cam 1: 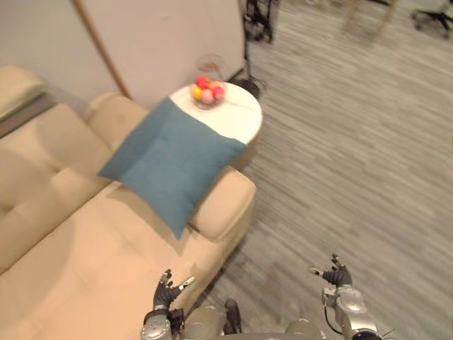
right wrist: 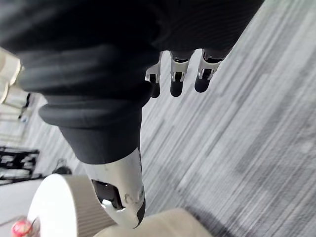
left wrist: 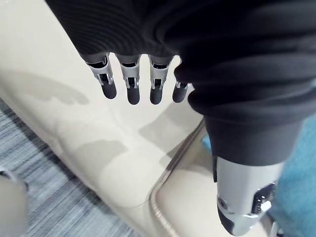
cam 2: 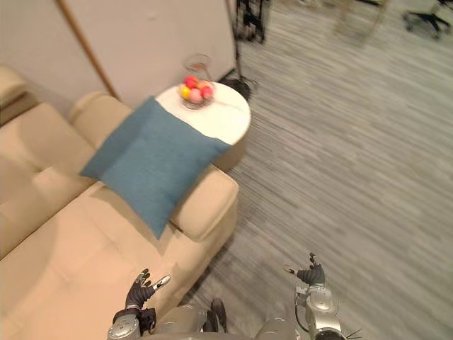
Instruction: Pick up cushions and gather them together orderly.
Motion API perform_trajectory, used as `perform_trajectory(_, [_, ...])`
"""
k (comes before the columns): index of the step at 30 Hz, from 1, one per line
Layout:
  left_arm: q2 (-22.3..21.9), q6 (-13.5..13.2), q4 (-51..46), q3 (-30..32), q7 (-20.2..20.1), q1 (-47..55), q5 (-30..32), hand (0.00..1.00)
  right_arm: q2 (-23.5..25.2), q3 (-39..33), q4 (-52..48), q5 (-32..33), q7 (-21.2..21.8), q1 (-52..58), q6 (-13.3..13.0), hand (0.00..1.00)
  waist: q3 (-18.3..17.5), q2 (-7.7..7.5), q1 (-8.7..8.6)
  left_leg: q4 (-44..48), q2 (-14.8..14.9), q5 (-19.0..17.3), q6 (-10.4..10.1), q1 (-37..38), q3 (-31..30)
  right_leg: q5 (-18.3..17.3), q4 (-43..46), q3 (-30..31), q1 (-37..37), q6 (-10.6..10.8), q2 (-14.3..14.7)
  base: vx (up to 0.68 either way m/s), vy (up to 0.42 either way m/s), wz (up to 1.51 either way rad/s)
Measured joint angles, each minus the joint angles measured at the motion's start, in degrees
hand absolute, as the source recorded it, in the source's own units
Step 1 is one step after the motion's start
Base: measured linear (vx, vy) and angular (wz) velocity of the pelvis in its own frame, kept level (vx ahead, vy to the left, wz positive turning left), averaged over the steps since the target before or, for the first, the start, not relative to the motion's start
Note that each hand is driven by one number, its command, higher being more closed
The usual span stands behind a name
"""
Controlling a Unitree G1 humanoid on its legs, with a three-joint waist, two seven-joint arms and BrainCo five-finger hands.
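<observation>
A blue square cushion [cam 1: 170, 161] leans on the armrest [cam 1: 225, 202] of a cream sofa [cam 1: 78, 248], one corner reaching over the round side table [cam 1: 233, 113]. A strip of the cushion [left wrist: 296, 197] shows past my left thumb. My left hand [cam 1: 167, 292] hovers low over the sofa seat's front corner, fingers straight and empty. Over the grey floor to the right, my right hand [cam 1: 335, 275] is open too and holds nothing. Both hands are well short of the cushion.
A glass bowl of coloured fruit [cam 1: 207, 92] stands on the white round table beside the sofa. A wooden pole [cam 1: 99, 46] leans at the wall behind. Chair legs and a dark stand [cam 1: 258, 21] are at the far end of the grey carpet [cam 1: 354, 156].
</observation>
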Motion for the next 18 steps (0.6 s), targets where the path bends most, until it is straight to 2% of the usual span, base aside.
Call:
perform_trajectory(2, [0.41,-0.14,-0.17,-0.26,0.17,-1.26,-0.02,0.00,0.54,-0.02,-1.96,0.04,0.21,0.48,-0.23,0.00,-0.04,0.14,-0.64,-0.98,-0.25,-0.50,-0.93,1.78,-6.88,-0.91,-12.78,7.63,-4.98,0.71,6.30,0.30,-0.072,1.34])
perform_trajectory(3, [0.41,-0.28,-0.21,-0.62,0.29,-1.86,-0.02,0.00,0.56,-0.05,-2.57,0.04,0.23,0.53,-0.25,0.00,-0.05,0.14,-1.36,-0.84,-0.38,-0.84,-1.54,1.77,-9.34,-0.74,-17.77,11.02,-5.77,1.05,8.20,0.35,-0.202,1.73])
perform_trajectory(5, [0.33,-0.46,-0.21,-1.02,0.43,-4.80,-0.03,0.00,0.95,-0.71,-4.37,0.68,0.17,2.84,-0.27,0.00,-0.13,-0.43,-2.11,0.60,-1.23,-1.97,-3.54,1.77,-17.23,1.34,-29.62,24.10,-7.92,3.52,13.16,0.36,-0.280,1.94])
perform_trajectory(6, [0.31,-0.52,-0.22,-1.06,0.47,-5.26,-0.03,0.00,1.19,-0.74,-4.79,0.73,0.17,3.54,-0.26,0.00,-0.23,-0.61,-2.65,1.64,-1.48,-2.51,-4.48,1.69,-20.19,2.64,-32.43,27.81,-7.65,4.01,14.26,0.29,-0.314,2.08])
perform_trajectory(7, [0.41,-0.69,-0.24,-1.16,0.47,-5.70,-0.02,0.00,1.85,-0.87,-6.20,1.01,0.14,5.37,-0.26,0.00,-0.43,-1.26,-3.23,3.47,-2.02,-3.59,-6.28,1.48,-23.28,5.42,-35.38,31.53,-6.83,4.83,14.39,0.22,-0.289,1.80])
perform_trajectory(8, [0.49,-0.83,-0.62,-1.46,0.45,-5.95,0.00,0.00,2.36,-0.90,-6.92,1.60,0.11,6.48,-0.33,0.00,-0.43,-2.19,-3.37,4.31,-2.38,-4.42,-7.40,1.46,-23.99,7.66,-36.07,32.05,-6.25,4.73,13.98,0.23,-0.391,2.14])
perform_trajectory(9, [-0.24,-0.77,-1.16,-1.97,0.57,-6.61,0.04,0.00,2.64,-1.50,-7.66,2.26,0.10,7.86,-0.31,0.00,-0.30,-2.11,-3.24,6.63,-0.70,-6.26,-9.16,0.87,-24.96,9.67,-32.77,27.73,-5.99,2.01,13.73,0.16,-0.304,1.60])
perform_trajectory(10, [-0.51,-0.91,-1.72,-2.52,0.39,-6.45,0.08,0.00,2.96,-2.01,-8.52,2.45,-0.08,8.21,-0.31,0.00,-1.09,-0.70,-2.50,6.92,1.06,-6.39,-9.42,0.47,-24.42,8.89,-32.61,25.55,-5.60,0.77,14.42,0.20,-0.346,1.41])
perform_trajectory(11, [-0.66,-0.94,-1.89,-2.54,0.44,-6.29,0.07,0.00,3.19,-1.99,-9.25,2.45,-0.16,8.11,-0.33,0.00,-1.21,-0.32,-2.50,6.70,2.46,-6.33,-9.91,-0.01,-24.14,8.50,-32.56,23.65,-5.34,0.08,14.88,0.16,-0.311,0.93])
perform_trajectory(12, [-0.66,-0.92,-2.04,-2.52,0.46,-6.06,0.06,0.00,3.69,-2.02,-10.95,2.44,-0.18,7.10,-0.49,0.00,-1.25,-0.35,-2.63,4.79,4.41,-5.55,-11.36,-0.21,-23.67,8.12,-32.51,20.99,-5.20,-0.87,15.25,0.14,-0.363,0.90])
perform_trajectory(14, [-0.96,-0.84,-2.07,-2.76,0.37,-6.21,0.06,0.00,3.76,-3.16,-12.15,2.43,-0.28,6.04,-1.16,0.00,-1.23,-0.51,-2.86,1.27,7.97,-4.22,-13.44,-0.46,-17.33,8.26,-34.05,17.56,-4.24,-1.56,15.17,0.02,-0.279,0.83])
perform_trajectory(15, [-0.96,-0.85,-2.07,-2.77,0.36,-6.31,0.06,0.00,3.76,-3.62,-12.16,2.43,-0.33,5.97,-1.36,0.00,-1.22,-0.55,-2.88,0.61,9.24,-3.79,-13.60,-0.37,-14.83,8.36,-34.69,16.61,-3.75,-1.91,15.12,-0.03,-0.179,0.72])
perform_trajectory(16, [-0.89,-0.84,-2.07,-2.78,0.42,-6.62,0.04,0.00,3.33,-4.44,-12.11,2.44,-0.39,6.07,-1.39,0.00,-1.22,-0.63,-2.89,-0.73,12.19,-1.85,-13.53,-0.10,-9.01,8.61,-35.98,15.03,-2.68,-2.34,14.98,-0.05,-0.113,0.54])
perform_trajectory(18, [-0.45,-0.84,-2.07,-2.75,0.47,-6.97,0.03,0.00,2.85,-5.90,-12.06,2.45,-0.45,6.09,-1.37,0.00,-1.38,-0.98,-2.97,-2.12,13.40,0.01,-13.93,-0.28,-4.46,9.06,-37.39,13.96,-2.07,-2.31,14.11,-0.07,-0.041,0.40])
